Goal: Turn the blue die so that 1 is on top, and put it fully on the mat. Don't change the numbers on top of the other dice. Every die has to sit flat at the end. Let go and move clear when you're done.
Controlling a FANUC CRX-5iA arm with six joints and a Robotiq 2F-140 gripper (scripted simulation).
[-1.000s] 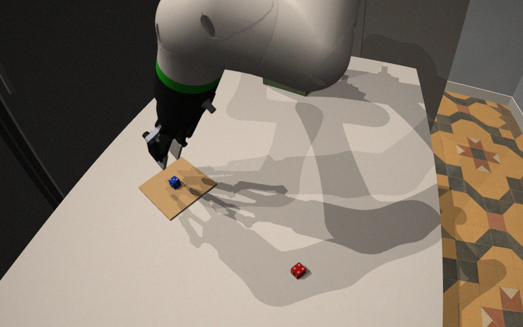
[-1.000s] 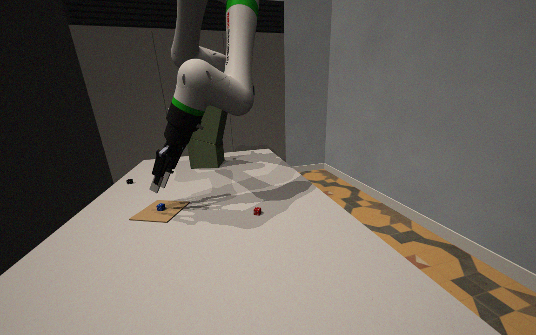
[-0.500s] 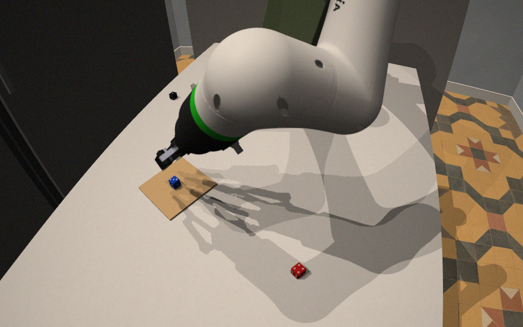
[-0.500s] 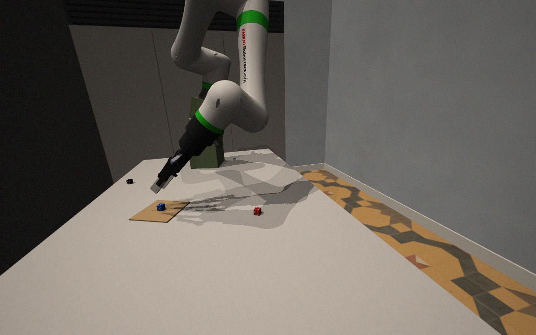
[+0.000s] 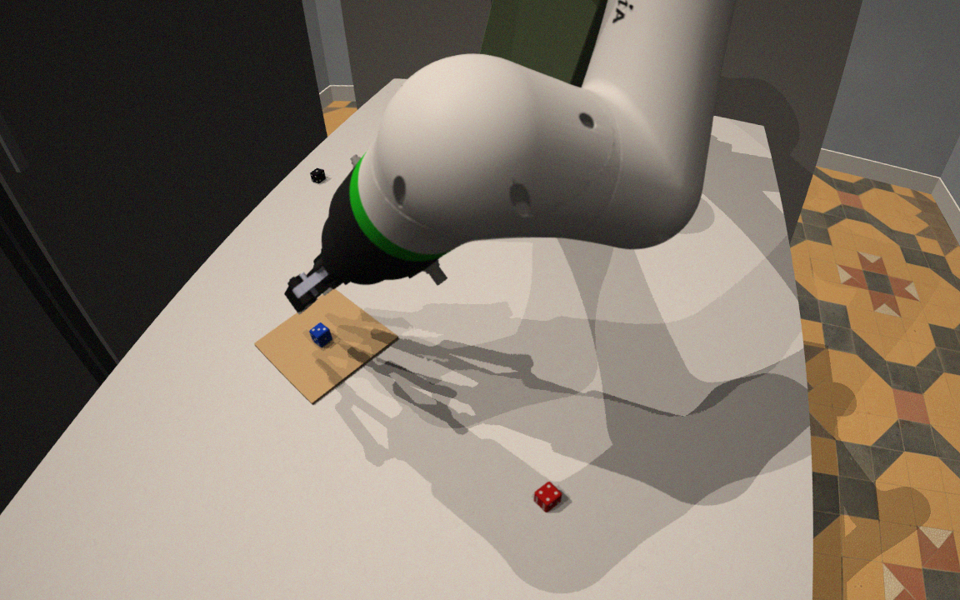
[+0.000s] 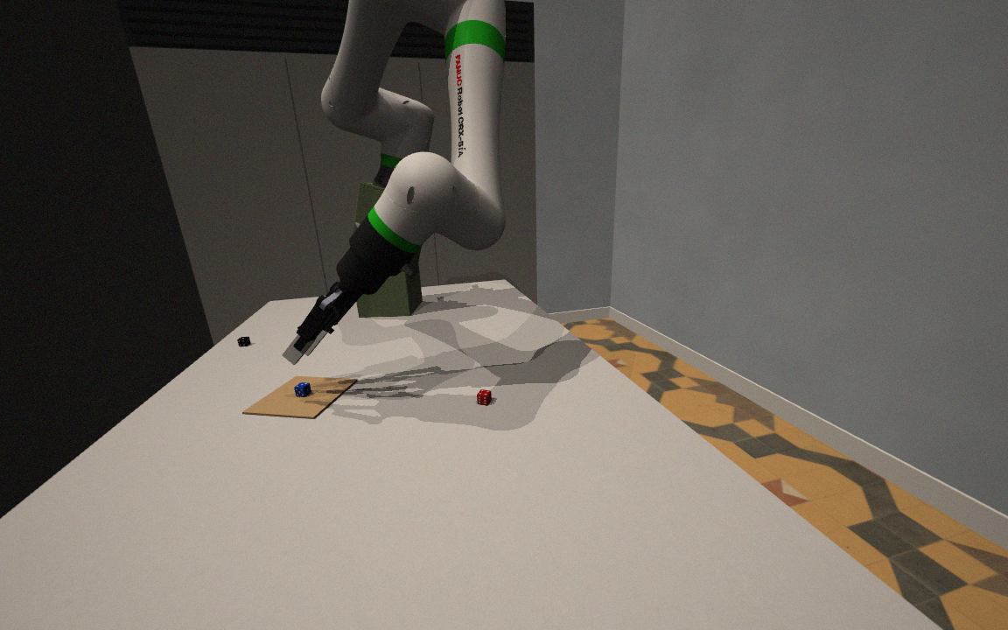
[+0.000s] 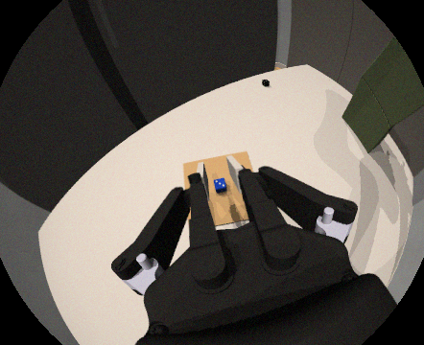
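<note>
Blue die (image 5: 320,335) (image 6: 302,389) (image 7: 220,185) on mat (image 5: 289,361) (image 6: 276,405) (image 7: 228,218) (fully)

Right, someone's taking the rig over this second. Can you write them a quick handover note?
Gripper: open, jaws apart with nothing between them, tilted, above the table.
Blue die: fully on the mat, looks flat.
Red die: off the mat, 4 up.
Black die: off the mat; top number too small to read.
Done: blue placed on mat.
Left: its top shows several pips, so turn it to 1, keep it flat on the mat, leave the others' tops alone.
</note>
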